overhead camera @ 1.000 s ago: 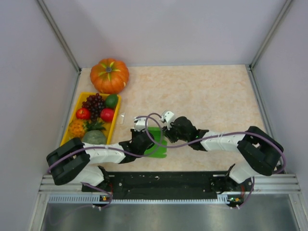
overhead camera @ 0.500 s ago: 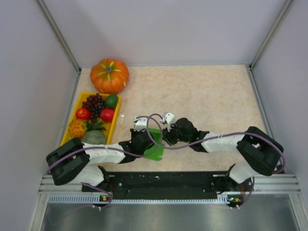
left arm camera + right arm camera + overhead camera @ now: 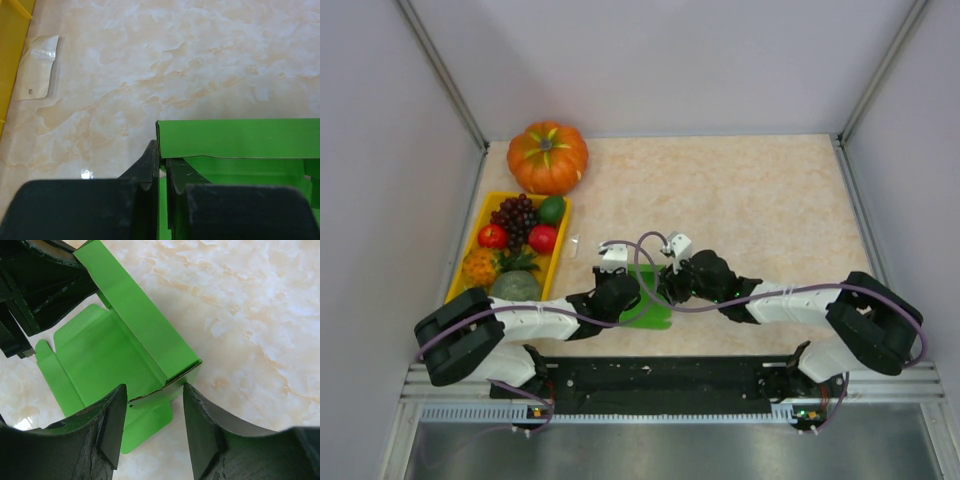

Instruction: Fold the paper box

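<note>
The box (image 3: 650, 310) lies on the table (image 3: 770, 200) near its near edge, a little left of centre, between the two grippers. It is partly formed: in the right wrist view the base (image 3: 100, 355) lies flat and one long wall (image 3: 135, 315) stands raised along its far side.

The left gripper (image 3: 161, 150) is pinched narrow on the left end of that wall, with the card clamped between its jaws. The right gripper (image 3: 153, 390) has its jaws apart, astride the wall's right corner. I cannot tell whether either finger touches the card.

The step in hand looks like setting up this first wall and working its right end, where a short flap (image 3: 145, 425) lies flat below the corner.

The next move probably calls for the right gripper to take that flap or the corner and turn it up along its crease. The left grip should hold steady so the thin card does not spring flat or slide.
</note>
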Action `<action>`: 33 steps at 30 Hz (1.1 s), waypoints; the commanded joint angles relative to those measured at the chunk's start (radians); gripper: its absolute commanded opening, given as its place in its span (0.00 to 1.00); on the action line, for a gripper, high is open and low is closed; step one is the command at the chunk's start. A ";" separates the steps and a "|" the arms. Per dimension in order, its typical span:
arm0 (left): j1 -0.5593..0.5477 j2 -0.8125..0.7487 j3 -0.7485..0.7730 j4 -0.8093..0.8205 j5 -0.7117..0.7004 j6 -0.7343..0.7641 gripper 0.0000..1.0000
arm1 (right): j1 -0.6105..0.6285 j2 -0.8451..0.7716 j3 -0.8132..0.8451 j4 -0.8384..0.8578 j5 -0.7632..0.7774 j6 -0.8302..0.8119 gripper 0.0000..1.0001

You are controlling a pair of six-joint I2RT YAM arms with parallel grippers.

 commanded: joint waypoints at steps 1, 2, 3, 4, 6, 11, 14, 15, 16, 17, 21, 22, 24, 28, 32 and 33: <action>-0.017 -0.017 0.002 0.031 0.061 -0.011 0.00 | 0.027 -0.024 0.066 0.083 -0.099 -0.048 0.47; -0.017 -0.017 0.000 0.031 0.060 -0.011 0.00 | 0.025 -0.026 0.071 0.075 -0.141 -0.066 0.47; -0.017 -0.017 0.000 0.033 0.058 -0.011 0.00 | 0.025 -0.030 0.074 0.054 -0.181 -0.071 0.49; -0.017 -0.017 0.000 0.031 0.058 -0.011 0.00 | 0.025 -0.038 0.065 0.048 -0.237 -0.074 0.56; -0.017 -0.015 0.000 0.033 0.060 -0.009 0.00 | 0.020 -0.059 0.042 0.041 -0.259 -0.063 0.63; -0.017 -0.006 0.002 0.035 0.058 -0.004 0.00 | -0.027 -0.200 -0.046 0.035 -0.316 -0.004 0.69; -0.017 -0.011 -0.003 0.033 0.052 -0.001 0.00 | -0.067 -0.280 -0.087 -0.043 -0.283 -0.011 0.69; -0.017 -0.012 -0.004 0.035 0.050 0.000 0.00 | -0.073 -0.299 -0.089 -0.082 -0.252 -0.011 0.69; -0.017 -0.014 -0.007 0.035 0.047 0.002 0.00 | -0.087 -0.314 -0.093 -0.116 -0.188 -0.014 0.68; -0.016 -0.017 -0.009 0.035 0.046 0.003 0.00 | -0.090 -0.347 -0.099 -0.156 -0.146 -0.008 0.68; -0.016 -0.014 -0.009 0.036 0.049 0.008 0.00 | -0.099 -0.389 -0.119 -0.225 0.001 -0.005 0.57; -0.017 -0.012 -0.007 0.035 0.049 0.008 0.00 | -0.102 -0.392 -0.119 -0.236 0.077 0.006 0.54; -0.017 -0.009 -0.004 0.035 0.052 0.008 0.00 | -0.133 -0.397 -0.124 -0.248 0.105 0.050 0.46; -0.017 -0.003 0.006 0.035 0.058 0.015 0.00 | -0.185 -0.397 -0.118 -0.282 0.179 0.116 0.40; -0.017 0.000 0.008 0.039 0.058 0.020 0.00 | -0.199 -0.308 -0.073 -0.298 0.081 0.072 0.38; -0.016 0.003 0.009 0.042 0.058 0.019 0.00 | -0.196 -0.276 -0.054 -0.304 0.037 0.047 0.36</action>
